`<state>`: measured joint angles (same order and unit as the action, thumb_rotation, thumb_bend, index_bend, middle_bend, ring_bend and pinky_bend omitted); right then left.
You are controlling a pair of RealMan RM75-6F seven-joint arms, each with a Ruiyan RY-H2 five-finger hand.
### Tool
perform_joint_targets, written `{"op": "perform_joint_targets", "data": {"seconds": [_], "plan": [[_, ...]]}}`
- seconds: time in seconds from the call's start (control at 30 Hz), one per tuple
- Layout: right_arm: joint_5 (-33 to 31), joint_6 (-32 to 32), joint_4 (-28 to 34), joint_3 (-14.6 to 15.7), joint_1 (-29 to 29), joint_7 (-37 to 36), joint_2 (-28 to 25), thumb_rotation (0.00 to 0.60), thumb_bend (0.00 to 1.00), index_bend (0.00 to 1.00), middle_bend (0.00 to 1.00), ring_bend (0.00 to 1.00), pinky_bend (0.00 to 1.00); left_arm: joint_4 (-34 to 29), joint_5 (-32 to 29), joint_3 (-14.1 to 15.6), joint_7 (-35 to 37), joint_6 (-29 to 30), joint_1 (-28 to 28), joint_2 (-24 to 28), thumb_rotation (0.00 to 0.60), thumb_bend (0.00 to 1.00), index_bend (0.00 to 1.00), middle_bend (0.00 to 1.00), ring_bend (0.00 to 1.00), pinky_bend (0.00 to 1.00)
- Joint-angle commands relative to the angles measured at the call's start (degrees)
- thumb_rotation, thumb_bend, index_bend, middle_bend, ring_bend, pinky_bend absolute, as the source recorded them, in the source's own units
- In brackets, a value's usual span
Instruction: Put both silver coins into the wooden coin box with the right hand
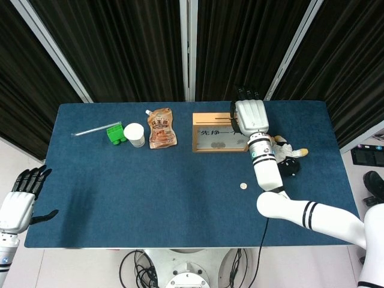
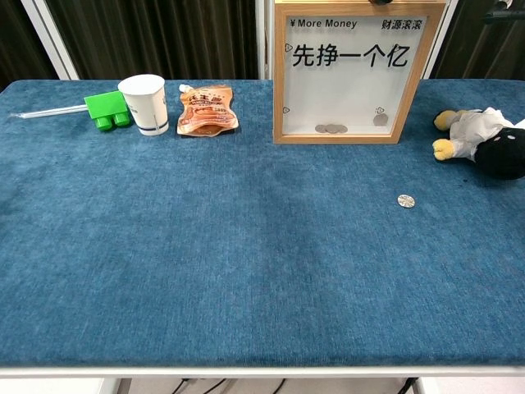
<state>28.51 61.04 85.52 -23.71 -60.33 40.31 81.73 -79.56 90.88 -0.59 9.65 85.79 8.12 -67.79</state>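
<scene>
Right robot hand (image 1: 251, 115) raised over right end of wooden coin box (image 1: 219, 132), back of hand facing up, fingers pointing toward curtains; whether it holds anything cannot be told. Forearm reaches back from box toward desk's near edge. One silver coin (image 1: 243, 186) lies flat on blue desk (image 1: 180, 198), in front of box, toward its right end. More coins (image 2: 331, 129) sit inside box behind its glass. Left robot hand (image 1: 23, 198) well left of box, off desk's edge, fingers spread, holding nothing.
</scene>
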Motion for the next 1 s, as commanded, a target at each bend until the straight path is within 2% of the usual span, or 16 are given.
{"op": "perform_joint_targets", "data": {"seconds": [0.03,0.17,0.23,0.37,0.43,0.8,1.0], "plan": [[-0.27,-0.06,-0.23,0.1,-0.22,-0.17,0.07,0.6,0.44,0.77,0.05,0.0,0.0,-0.01,-0.05,-0.01,0.01,-0.01,-0.01,0.01,0.6,0.03,0.04,0.0,0.0,0.0],[-0.6,-0.38,-0.33,0.44,-0.47,-0.19,-0.12,0.6,0.44,0.73,0.05,0.0,0.0,0.01,-0.1,-0.05,0.05,-0.04,0.02,-0.01,0.6,0.03,0.04,0.0,0.0,0.0],[-1.24,-0.88,-0.04,0.71,-0.54,0.11,-0.53,0.6,0.44,0.59,0.04,0.0,0.0,0.03,-0.09,-0.06,0.01,-0.11,0.09,-0.03,0.6,0.03,0.04,0.0,0.0,0.0],[-2.71,-1.86,0.78,1.04,-0.67,0.31,-1.62,0.6,0.4,0.12,0.0,0.0,0.0,0.05,-0.1,-0.09,0.0,-0.2,0.17,-0.04,0.6,0.03,0.04,0.0,0.0,0.0],[-2.54,-1.97,0.98,1.09,-0.58,-0.3,-1.92,0.6,0.39,0.01,0.0,0.0,0.0,0.05,-0.13,-0.09,-0.03,-0.2,0.16,-0.03,0.6,0.03,0.04,0.0,0.0,0.0],[3.23,-0.56,3.28,1.91,1.48,-5.34,-3.66,0.6,0.39,0.0,0.0,0.0,0.0,-0.31,-0.05,-0.09,-0.54,-0.09,0.16,-0.01,0.6,0.03,0.04,0.0,0.0,0.0],[9.02,2.37,9.02,2.55,5.0,-8.94,-7.72,0.6,0.39,0.0,0.0,0.0,0.0,-0.81,0.0,-0.08,-0.97,0.12,0.08,0.1,0.6,0.03,0.04,0.0,0.0,0.0]]}}
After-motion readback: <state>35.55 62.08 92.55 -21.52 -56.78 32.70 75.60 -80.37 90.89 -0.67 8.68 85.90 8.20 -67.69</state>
